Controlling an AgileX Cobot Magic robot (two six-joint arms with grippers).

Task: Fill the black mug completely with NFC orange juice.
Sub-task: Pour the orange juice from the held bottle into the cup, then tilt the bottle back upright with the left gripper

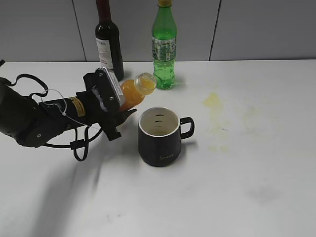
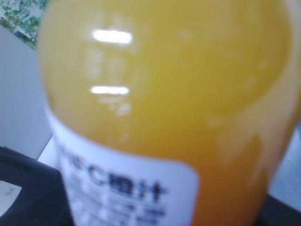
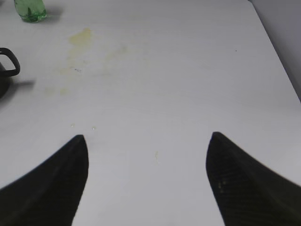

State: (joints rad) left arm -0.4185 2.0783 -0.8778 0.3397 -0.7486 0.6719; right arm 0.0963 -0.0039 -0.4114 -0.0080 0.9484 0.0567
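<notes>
The black mug (image 1: pixel 159 138) stands upright at the table's middle, white inside, handle to the right, with a little pale liquid at its bottom. My left gripper (image 1: pixel 112 101) is shut on the NFC orange juice bottle (image 1: pixel 133 91), tilted with its open neck pointing right, just above and left of the mug's rim. The bottle's orange body and white label fill the left wrist view (image 2: pixel 164 94). My right gripper (image 3: pixel 146 141) is open and empty over bare table; the mug's handle (image 3: pixel 9 63) shows at the left edge there.
A dark wine bottle (image 1: pixel 108 42) and a green soda bottle (image 1: pixel 164 47) stand at the back by the wall. Yellowish stains (image 1: pixel 213 101) mark the table right of the mug.
</notes>
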